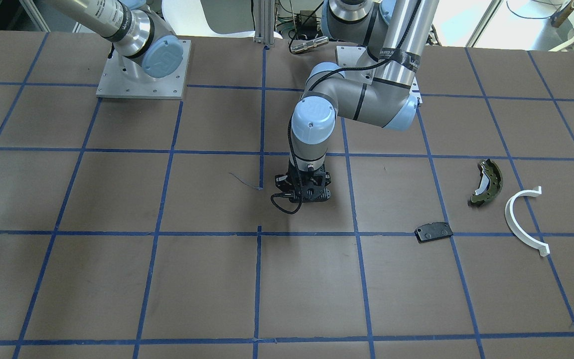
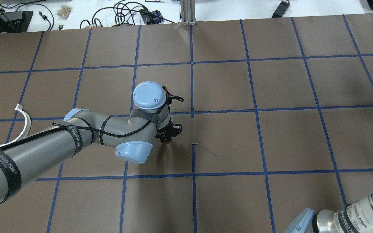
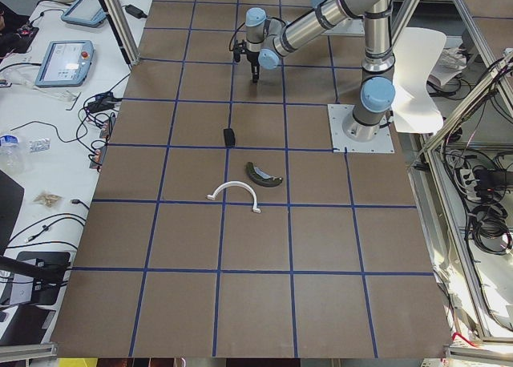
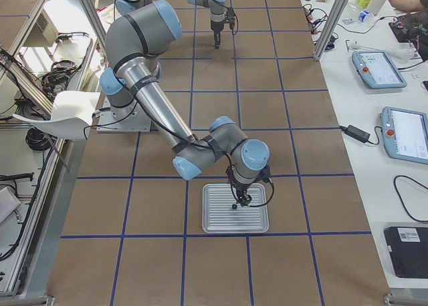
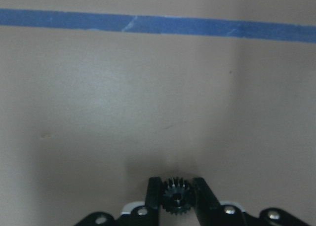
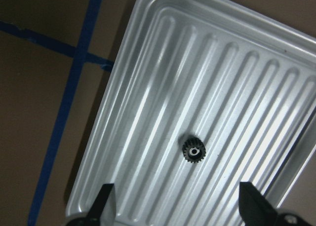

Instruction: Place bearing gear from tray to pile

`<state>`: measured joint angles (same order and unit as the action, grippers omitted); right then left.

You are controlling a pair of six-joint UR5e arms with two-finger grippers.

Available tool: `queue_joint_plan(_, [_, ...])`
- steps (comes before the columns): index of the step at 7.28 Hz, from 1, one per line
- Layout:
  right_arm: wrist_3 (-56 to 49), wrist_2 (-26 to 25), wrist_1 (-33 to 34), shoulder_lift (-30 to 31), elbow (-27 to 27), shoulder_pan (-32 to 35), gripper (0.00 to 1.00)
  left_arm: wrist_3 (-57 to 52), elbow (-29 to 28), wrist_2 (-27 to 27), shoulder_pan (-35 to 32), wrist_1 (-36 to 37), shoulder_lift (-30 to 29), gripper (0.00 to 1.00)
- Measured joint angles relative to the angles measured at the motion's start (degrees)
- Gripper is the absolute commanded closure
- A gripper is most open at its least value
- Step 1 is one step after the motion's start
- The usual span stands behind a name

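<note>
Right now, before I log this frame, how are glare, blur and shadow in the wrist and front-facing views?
Left wrist: soft overall, the held gear readable at the bottom edge, dim shadow pooled around it. Right wrist: bright glare streaks along the ridges of the tray, the loose gear crisp. Front-facing: daylight blown out in the top right corner.

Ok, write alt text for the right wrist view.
A small black gear lies on a ribbed silver tray, just ahead of the right gripper's two open fingers. At left, blue tape crosses the brown table.
</note>
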<state>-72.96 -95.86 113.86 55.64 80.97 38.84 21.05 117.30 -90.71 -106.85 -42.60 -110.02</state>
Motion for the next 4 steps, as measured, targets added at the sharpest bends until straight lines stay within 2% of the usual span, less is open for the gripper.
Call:
queue_joint_plan(2, [-0.37,0.03,1.25,-2.78,-1.43,-0.30,0.16,-1.40,-0.54,-0.01,0.67,-0.97,2.00,1.00])
queue_joint_plan(3, [-0.05,0.18,1.38,-3.23,-1.49,-0.32,0.24,-4.56,-0.71,-0.18,2.42,-2.92,3.32,1.00])
queue_joint_plan(4, [0.17,0.47,1.42,-3.44,-1.45,-0.34,0.27,-10.06,-0.65,-0.29,6.69,-6.19,4.82,1.00])
